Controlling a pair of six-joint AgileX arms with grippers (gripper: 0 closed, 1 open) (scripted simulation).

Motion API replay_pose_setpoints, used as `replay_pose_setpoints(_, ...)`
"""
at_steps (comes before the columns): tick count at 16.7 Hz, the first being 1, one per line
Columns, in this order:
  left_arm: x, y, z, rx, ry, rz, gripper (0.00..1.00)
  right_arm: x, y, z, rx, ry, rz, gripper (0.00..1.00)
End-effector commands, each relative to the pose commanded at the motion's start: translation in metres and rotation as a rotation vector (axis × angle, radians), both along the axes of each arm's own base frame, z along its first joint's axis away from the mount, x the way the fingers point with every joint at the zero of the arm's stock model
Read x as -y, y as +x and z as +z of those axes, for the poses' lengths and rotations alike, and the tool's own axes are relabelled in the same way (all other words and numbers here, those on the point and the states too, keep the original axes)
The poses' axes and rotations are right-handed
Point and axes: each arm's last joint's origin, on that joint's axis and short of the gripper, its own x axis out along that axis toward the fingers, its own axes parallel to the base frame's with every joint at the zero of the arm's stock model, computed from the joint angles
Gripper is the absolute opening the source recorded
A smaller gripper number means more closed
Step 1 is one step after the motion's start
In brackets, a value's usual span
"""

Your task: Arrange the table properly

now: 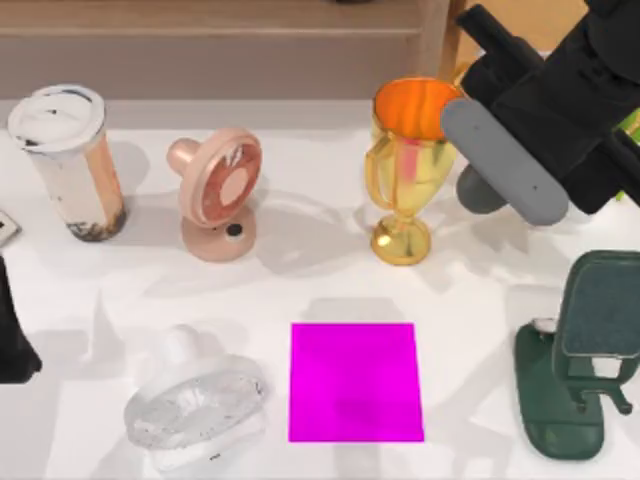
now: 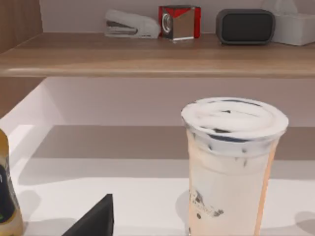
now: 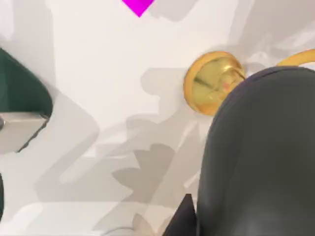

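the table (image 1: pixel 480 300) is a broad, smooth white worktop, running from the near edge back to a brown wooden shelf (image 1: pixel 210 40) along its far edge. in my left wrist view the shelf (image 2: pixel 147 54) carries a grey stapler (image 2: pixel 132 24), a red and silver cube (image 2: pixel 179 21), a dark grey speaker (image 2: pixel 245 26) and a white tissue box (image 2: pixel 294 27), with a pale wall behind.

along the far side of the worktop stand a lidded milk tea cup (image 1: pixel 68 160) near the far left corner, a pink desk fan (image 1: pixel 218 195) beside it, and a gold trophy cup (image 1: pixel 408 170) right of centre. a magenta square pad (image 1: pixel 355 382) lies flat at the middle of the near edge, a clear fan (image 1: pixel 195 405) lies just left of it, and a dark green phone stand (image 1: pixel 580 370) sits at the near right corner. the milk tea cup (image 2: pixel 231 167) bears a small dark print low on its side, too small to read.

my right gripper (image 1: pixel 505 165) hangs over the far right part of the worktop, just beside the trophy, clenched around a grey oblong object (image 1: pixel 505 160); in my right wrist view that object (image 3: pixel 261 157) looms over the trophy's gold foot (image 3: pixel 212 82). my left arm (image 1: pixel 15 330) is parked at the left edge, and i cannot tell its gripper's state.
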Motion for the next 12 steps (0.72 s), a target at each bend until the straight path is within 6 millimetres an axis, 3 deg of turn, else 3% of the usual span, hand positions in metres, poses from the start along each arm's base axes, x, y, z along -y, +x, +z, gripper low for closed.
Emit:
replay_pose_setpoints(3, 0.0, 0.0, 0.0, 0.0, 0.0, 0.0, 1.0, -0.067, -0.001, -0.058, -0.087, -0.112, 0.318, 0.0)
replay_pose_setpoints(6, 0.0, 0.0, 0.0, 0.0, 0.0, 0.0, 1.0, -0.111, -0.007, -0.125, -0.146, -0.232, 0.581, 0.0)
replay_pose_setpoints(9, 0.0, 0.0, 0.0, 0.0, 0.0, 0.0, 1.0, -0.13, -0.013, -0.172, -0.151, -0.31, 0.738, 0.0)
replay_pose_setpoints(12, 0.0, 0.0, 0.0, 0.0, 0.0, 0.0, 1.0, -0.134, -0.015, -0.182, -0.145, -0.327, 0.773, 0.0)
